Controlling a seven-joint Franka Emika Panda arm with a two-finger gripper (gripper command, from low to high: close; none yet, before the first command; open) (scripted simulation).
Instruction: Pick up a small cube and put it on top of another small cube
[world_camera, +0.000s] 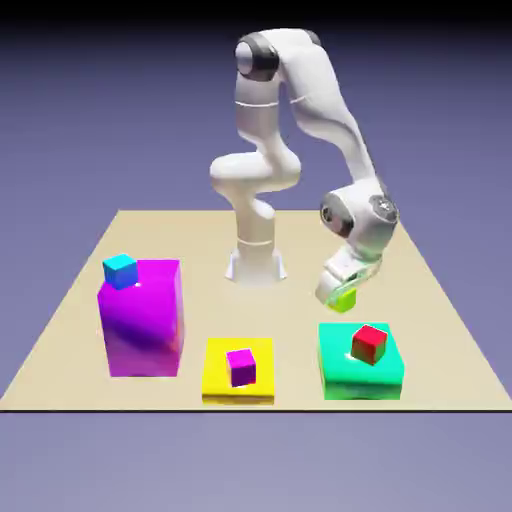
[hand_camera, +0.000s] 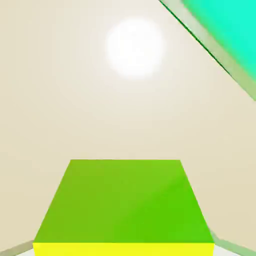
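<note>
The small yellow-green cube (world_camera: 346, 299) is up in the air, clear of the table, near the teal block, and my gripper (world_camera: 340, 292) is shut on it from above. In the hand view the cube (hand_camera: 125, 205) fills the bottom of the picture, and only slivers of the grey fingertips (hand_camera: 231, 245) show at its sides. Other small cubes stand on blocks: a red cube (world_camera: 369, 343) on the teal block (world_camera: 345, 375), a magenta cube (world_camera: 240, 366) on the flat yellow block (world_camera: 215, 380), and a cyan cube (world_camera: 120, 270) on the tall magenta block (world_camera: 145, 325).
A corner of the teal block (hand_camera: 230, 25) shows at the hand view's upper right, close to the held cube. The robot's base (world_camera: 255, 262) stands behind the blocks, mid-table. All three blocks line the table's near edge.
</note>
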